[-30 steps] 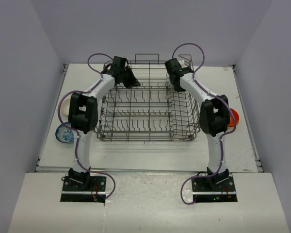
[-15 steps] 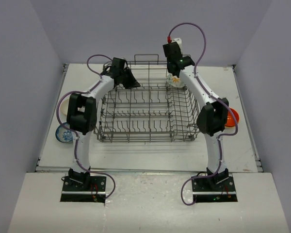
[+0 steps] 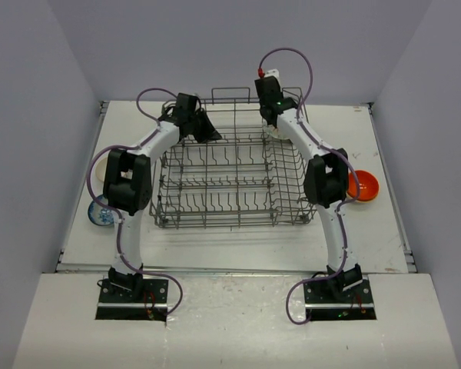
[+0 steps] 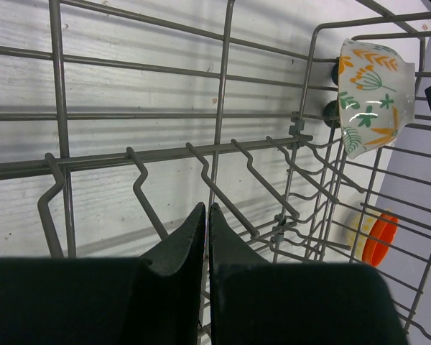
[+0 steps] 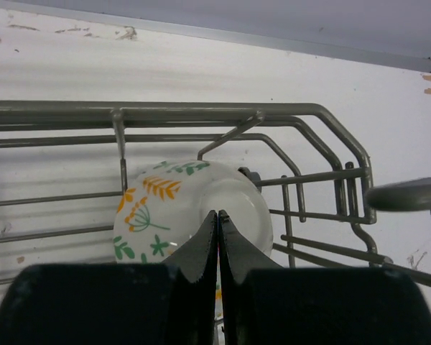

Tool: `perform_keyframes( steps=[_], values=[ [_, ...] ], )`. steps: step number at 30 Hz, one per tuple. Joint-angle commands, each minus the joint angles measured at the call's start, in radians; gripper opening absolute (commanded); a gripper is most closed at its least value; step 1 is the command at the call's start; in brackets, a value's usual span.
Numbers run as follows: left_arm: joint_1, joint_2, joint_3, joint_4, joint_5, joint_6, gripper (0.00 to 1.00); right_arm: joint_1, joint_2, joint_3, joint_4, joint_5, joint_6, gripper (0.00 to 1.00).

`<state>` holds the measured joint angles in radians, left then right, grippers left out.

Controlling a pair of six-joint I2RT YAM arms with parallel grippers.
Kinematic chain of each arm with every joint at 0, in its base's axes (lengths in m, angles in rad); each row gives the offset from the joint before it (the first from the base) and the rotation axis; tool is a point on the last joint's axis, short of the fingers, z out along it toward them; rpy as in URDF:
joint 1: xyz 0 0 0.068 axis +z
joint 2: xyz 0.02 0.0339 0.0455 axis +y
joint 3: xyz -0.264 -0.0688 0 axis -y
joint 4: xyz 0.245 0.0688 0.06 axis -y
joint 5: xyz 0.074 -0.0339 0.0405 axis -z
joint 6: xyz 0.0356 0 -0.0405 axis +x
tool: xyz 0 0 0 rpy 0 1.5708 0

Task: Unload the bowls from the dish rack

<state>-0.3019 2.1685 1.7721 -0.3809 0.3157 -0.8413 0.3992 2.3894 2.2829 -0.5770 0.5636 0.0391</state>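
**Changes, right side:** your right gripper [image 3: 274, 119], which was sitting low in the far right corner of the dish rack [image 3: 215, 209] a second ago, is now riding higher and further back, above the rack's far rim. A floral bowl [image 3: 276, 131], unseen in that earlier view, is now showing just beneath it. With your right elbow drawn in towards the rack, the orange bowl [image 3: 366, 187] on the table [image 3: 215, 242] to the rack's right is showing almost whole, where before it was half hidden.

**Changes, left side:** your left gripper [image 3: 206, 129] is staying where it was, at the rack's far left corner.

**Right jaws:** they are pressing together, with nothing between them, above the floral bowl. In the right wrist view the bowl is lying tipped straight ahead of the fingertips, its patterned outside turned to the camera, above the rack's corner wires. In the left wrist view the same bowl is resting tilted at the top of the far corner.

**Left jaws:** they are resting closed with nothing between them, pointing down into the rack over its tines. The floral bowl is sitting well apart from them, across the rack.

**Also on the table:** a blue-patterned bowl [image 3: 100, 215] is lying left of the rack, partly under your left arm
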Motion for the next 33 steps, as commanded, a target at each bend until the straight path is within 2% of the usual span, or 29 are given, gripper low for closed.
perform_keyframes(
  steps=[1, 6, 12, 15, 21, 26, 33],
  values=[
    [0.009, -0.027, -0.025, -0.064, 0.002, 0.036, 0.05, -0.019, -0.035, -0.002, 0.062, 0.038, -0.031, 0.0],
    [0.009, -0.024, -0.025, -0.062, 0.0, 0.028, 0.05, -0.029, -0.079, -0.054, 0.086, 0.044, -0.03, 0.0],
    [0.015, -0.027, -0.014, -0.065, -0.004, 0.027, 0.05, -0.053, -0.013, 0.047, -0.036, -0.019, 0.022, 0.0],
    [0.018, -0.016, 0.001, -0.073, -0.001, 0.022, 0.05, -0.049, -0.032, 0.029, -0.073, -0.048, 0.059, 0.0],
    [0.024, 0.014, 0.061, -0.09, 0.011, 0.008, 0.06, -0.046, -0.169, -0.21, -0.073, -0.093, 0.159, 0.0],
    [0.024, 0.024, 0.098, -0.105, 0.011, 0.007, 0.06, -0.039, -0.167, -0.244, -0.138, -0.111, 0.2, 0.0],
    [0.026, 0.03, 0.099, -0.107, 0.016, 0.007, 0.06, 0.009, -0.286, -0.408, -0.133, -0.12, 0.271, 0.0]
  ],
)
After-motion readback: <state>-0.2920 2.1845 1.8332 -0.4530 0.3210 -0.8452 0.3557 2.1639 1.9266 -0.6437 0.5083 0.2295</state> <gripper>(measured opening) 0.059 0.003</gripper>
